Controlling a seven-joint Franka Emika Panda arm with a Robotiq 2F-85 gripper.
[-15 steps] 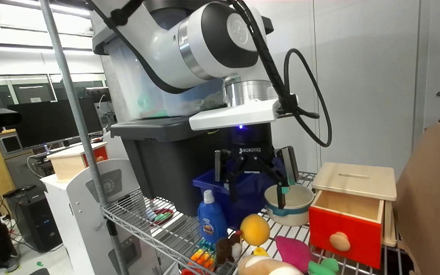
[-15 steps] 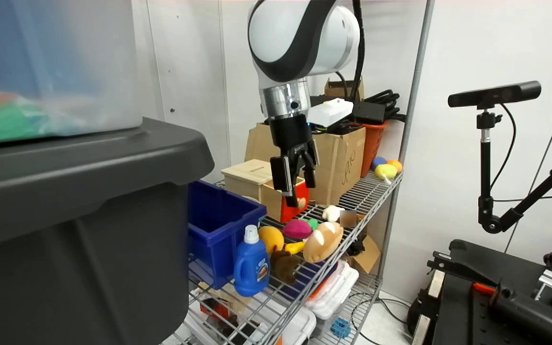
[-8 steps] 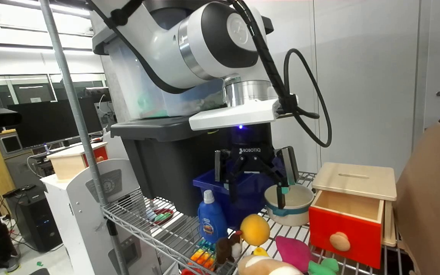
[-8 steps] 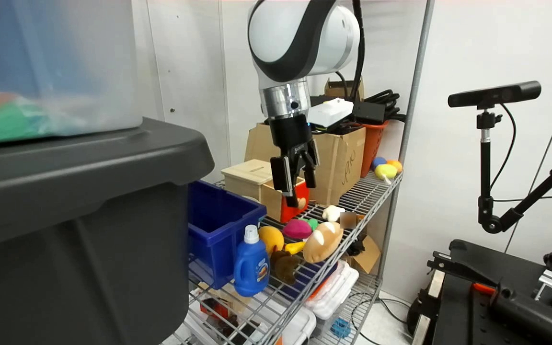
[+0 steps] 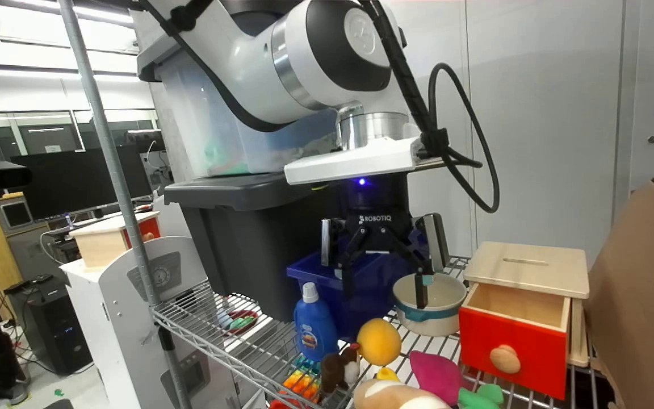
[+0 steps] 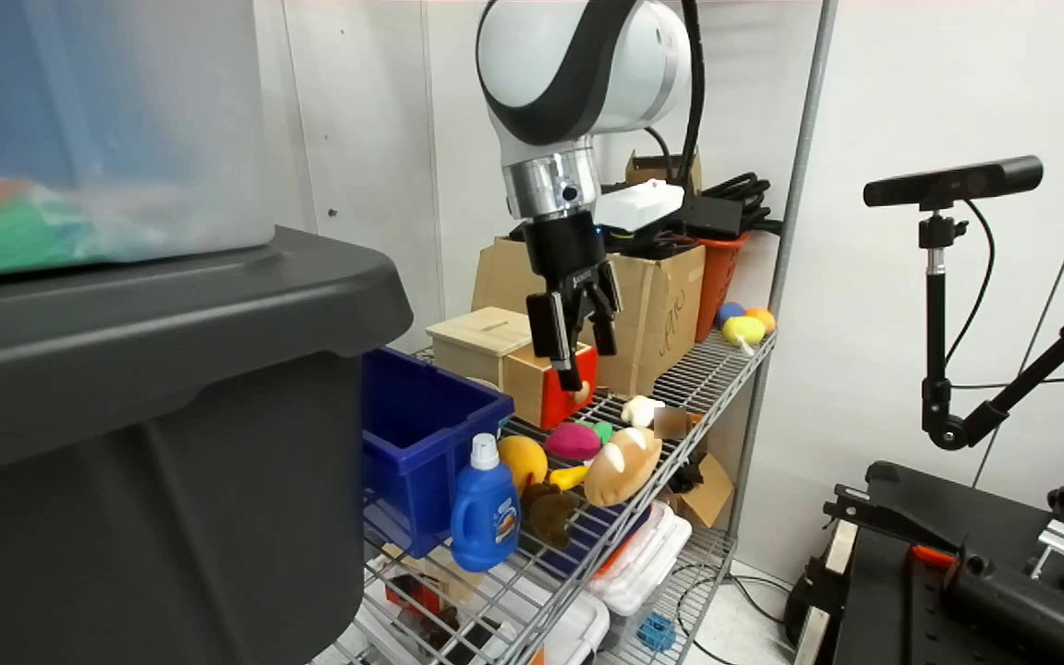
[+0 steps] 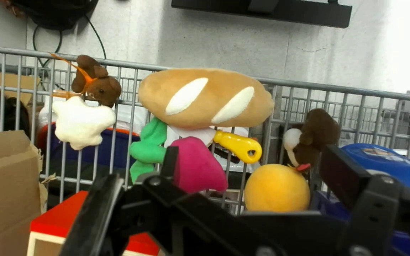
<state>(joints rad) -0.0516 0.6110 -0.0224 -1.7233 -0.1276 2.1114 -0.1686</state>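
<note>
My tool (image 5: pixel 384 288) hangs spread and empty here, orange ball (image 7: pixel 277 188) and magenta plush vegetable (image 7: pixel 201 169) around the wrist view's lower middle, and if I drop in crooked I could roll that ball into the blue detergent bottle (image 6: pixel 484 508).

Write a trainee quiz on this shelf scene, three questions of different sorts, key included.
1. True or false: the tool is open and holds nothing.
2. Choose one. The red-fronted drawer of the wooden box is: A) fully shut; B) pulled open; C) taken out and set aside.
3. Count: how many white slashes mark the plush bread loaf in the wrist view?

Key:
1. True; its fingers stand wide apart with nothing gripped.
2. B.
3. Two.
</note>
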